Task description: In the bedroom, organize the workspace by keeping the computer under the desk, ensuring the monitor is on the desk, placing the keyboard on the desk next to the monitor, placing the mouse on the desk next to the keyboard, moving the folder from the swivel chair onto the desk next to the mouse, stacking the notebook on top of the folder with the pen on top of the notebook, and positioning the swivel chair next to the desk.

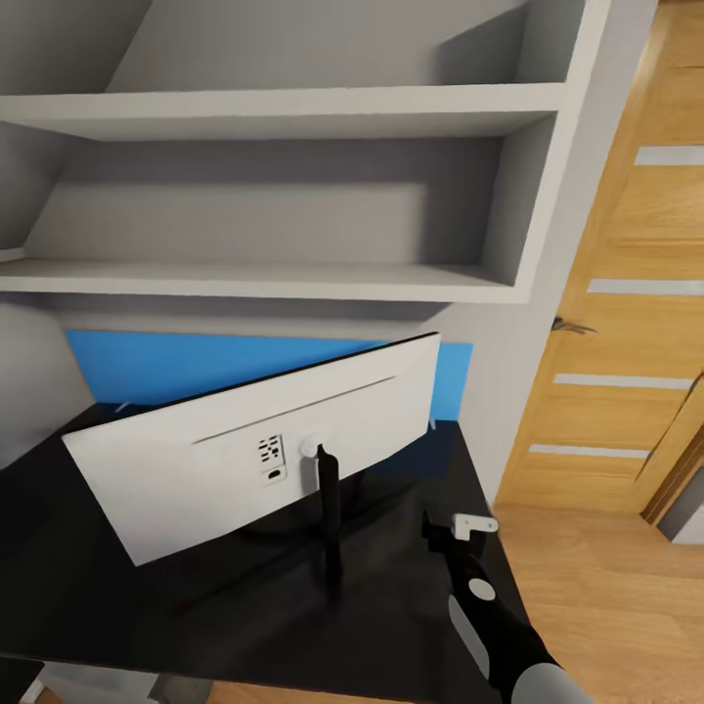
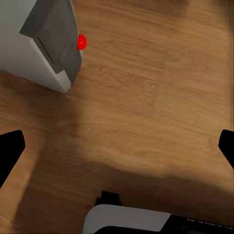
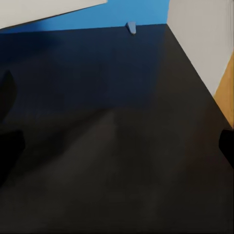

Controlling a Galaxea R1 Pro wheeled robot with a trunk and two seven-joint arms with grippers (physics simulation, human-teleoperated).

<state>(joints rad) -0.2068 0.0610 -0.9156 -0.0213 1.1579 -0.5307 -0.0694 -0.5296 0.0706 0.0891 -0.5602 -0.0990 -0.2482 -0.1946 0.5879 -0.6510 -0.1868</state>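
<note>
Head view: monitor [image 1: 235, 445] upright on desk [image 1: 88, 587], shelves [image 1: 284, 279] bare

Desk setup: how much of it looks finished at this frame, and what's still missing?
Done: the monitor stands on the desk, its light-grey back toward the camera. In hand: nothing; the right gripper hovers open and empty over the bare black top beside the monitor. Left: no keyboard, mouse, folder, notebook or pen lies on the visible desktop.
</note>
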